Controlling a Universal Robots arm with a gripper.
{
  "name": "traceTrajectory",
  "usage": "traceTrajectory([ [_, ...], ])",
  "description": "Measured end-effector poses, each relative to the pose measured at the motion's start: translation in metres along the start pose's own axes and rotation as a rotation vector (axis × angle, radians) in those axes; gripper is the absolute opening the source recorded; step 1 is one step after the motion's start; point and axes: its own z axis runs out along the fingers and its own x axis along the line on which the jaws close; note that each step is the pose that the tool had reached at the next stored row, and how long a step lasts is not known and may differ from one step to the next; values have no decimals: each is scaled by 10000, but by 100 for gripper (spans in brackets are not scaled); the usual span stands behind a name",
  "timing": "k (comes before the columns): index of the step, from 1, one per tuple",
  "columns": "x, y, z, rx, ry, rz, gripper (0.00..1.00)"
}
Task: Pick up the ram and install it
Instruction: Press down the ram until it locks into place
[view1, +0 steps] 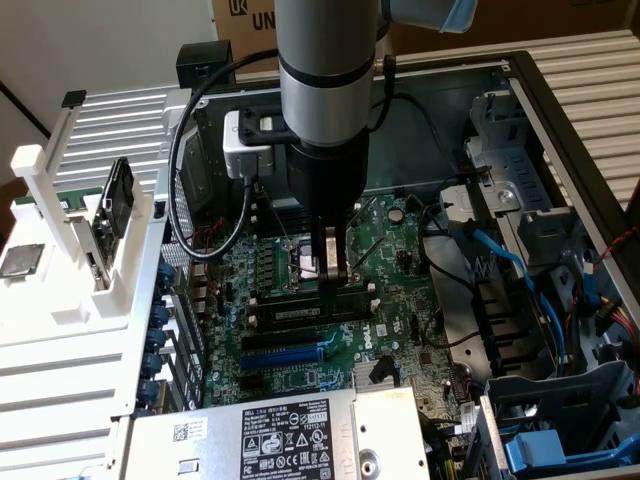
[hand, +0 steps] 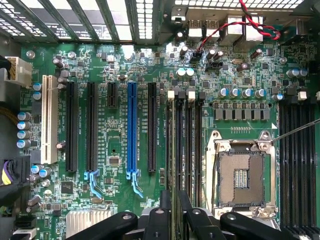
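Observation:
My gripper (view1: 335, 285) reaches straight down into the open computer case onto the motherboard (view1: 400, 260). Its two black fingers are closed on the ram (view1: 295, 313), a long dark stick with a pale label lying along the black memory slots (view1: 300, 325) beside the processor socket (view1: 305, 262). In the wrist view the ram (hand: 173, 150) appears edge-on as a thin line between the fingers (hand: 165, 212), running along the memory slots (hand: 187, 145) with white end clips. Whether it is pressed fully into its slot I cannot tell.
A blue expansion slot (hand: 131, 125) and black slots lie beside the memory slots. The open processor socket (hand: 242, 175) is on the other side. A labelled power supply (view1: 280, 435) sits at the front, blue cables (view1: 500, 260) and drive cages at the exterior view's right, a white rack (view1: 70, 250) at its left.

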Motion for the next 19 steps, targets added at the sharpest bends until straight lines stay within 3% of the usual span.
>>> traceTrajectory([
  [5, 0, 0, 0, 0, 0, 0, 20],
  [7, 0, 0, 0, 0, 0, 0, 12],
  [9, 0, 0, 0, 0, 0, 0, 10],
  [19, -1, 21, 0, 6, 3, 0, 10],
])
